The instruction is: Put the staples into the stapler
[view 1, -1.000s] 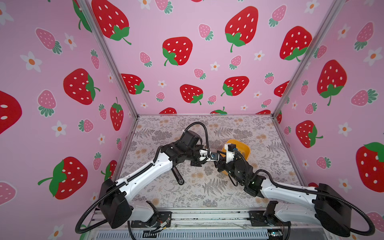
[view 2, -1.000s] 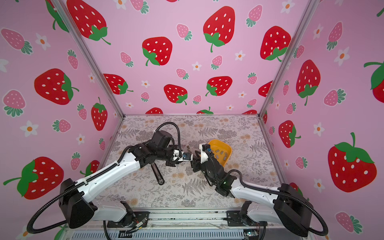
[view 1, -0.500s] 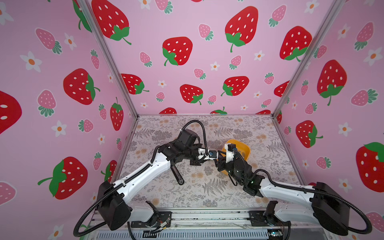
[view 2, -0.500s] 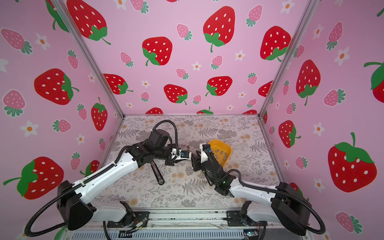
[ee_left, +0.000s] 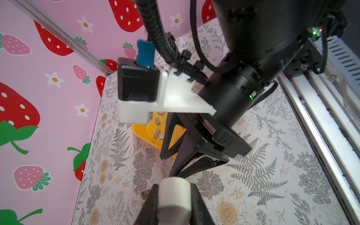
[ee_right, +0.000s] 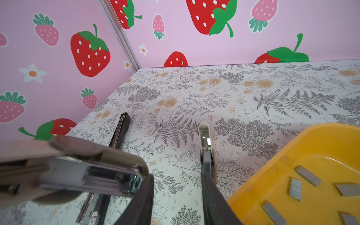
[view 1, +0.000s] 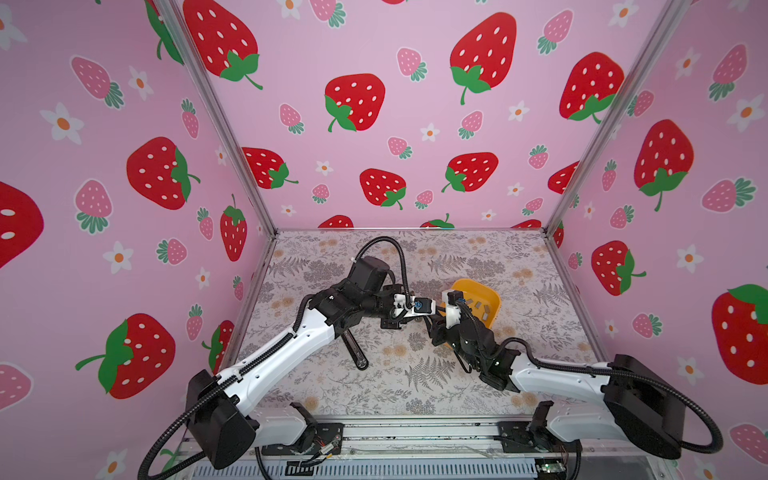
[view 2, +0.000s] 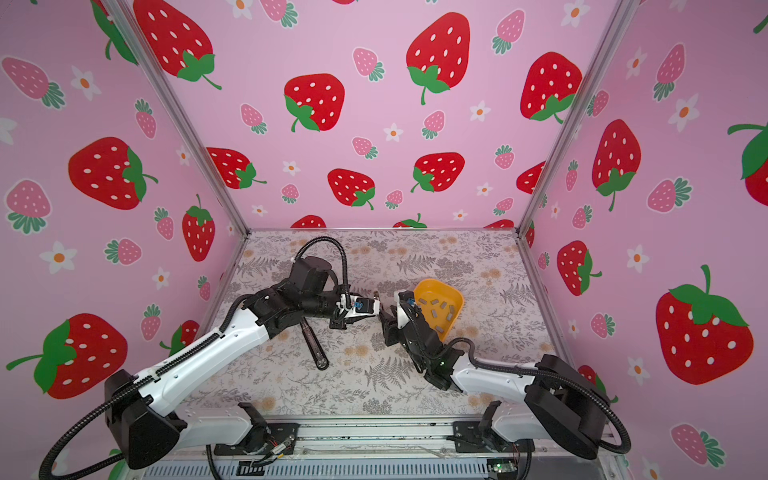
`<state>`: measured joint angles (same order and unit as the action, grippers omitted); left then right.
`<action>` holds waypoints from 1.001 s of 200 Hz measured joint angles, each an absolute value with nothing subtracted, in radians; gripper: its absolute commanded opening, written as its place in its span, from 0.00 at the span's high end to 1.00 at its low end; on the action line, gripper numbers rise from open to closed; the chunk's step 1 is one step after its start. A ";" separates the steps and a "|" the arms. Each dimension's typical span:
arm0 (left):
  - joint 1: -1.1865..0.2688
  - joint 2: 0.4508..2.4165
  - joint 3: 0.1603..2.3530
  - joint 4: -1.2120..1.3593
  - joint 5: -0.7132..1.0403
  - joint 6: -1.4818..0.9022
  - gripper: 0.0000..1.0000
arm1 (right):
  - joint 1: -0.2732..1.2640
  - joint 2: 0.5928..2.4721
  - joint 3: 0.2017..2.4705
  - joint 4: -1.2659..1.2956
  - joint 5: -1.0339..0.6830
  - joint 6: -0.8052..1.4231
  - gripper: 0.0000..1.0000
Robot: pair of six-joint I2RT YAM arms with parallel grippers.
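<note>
A long black stapler [view 1: 354, 350] [view 2: 313, 347] [ee_right: 119, 134] lies on the floral table beside the left arm. Above the table, my left gripper [view 1: 428, 311] [view 2: 371, 311] [ee_left: 174, 187] is shut on a beige stapler piece [ee_left: 174, 196] whose chrome end [ee_right: 109, 175] shows in the right wrist view. My right gripper [view 1: 434, 328] [view 2: 386, 321] [ee_right: 177, 175] faces it, open, with only table between its fingers; one finger touches that chrome end. Several grey staples [view 1: 478, 306] [view 2: 436, 311] [ee_right: 307, 175] [ee_left: 157, 133] lie in the yellow tray [view 1: 495, 299] [view 2: 458, 300] [ee_right: 272, 161] [ee_left: 140, 132] just right of the right gripper.
A slim chrome and cream part [ee_right: 205, 140] lies on the table just beyond the right gripper's finger. The pink strawberry walls close in the left, back and right. A metal rail [view 1: 415, 432] runs along the front edge.
The left arm's wrist has shifted slightly left and back while its gripper stays at the right gripper. The right jaws have narrowed a little.
</note>
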<state>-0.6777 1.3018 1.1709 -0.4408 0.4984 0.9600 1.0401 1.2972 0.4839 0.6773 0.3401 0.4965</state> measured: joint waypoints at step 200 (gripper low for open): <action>-0.740 1.323 1.175 -0.555 0.648 1.048 1.00 | 1.076 0.945 0.237 0.773 -0.010 -0.065 0.17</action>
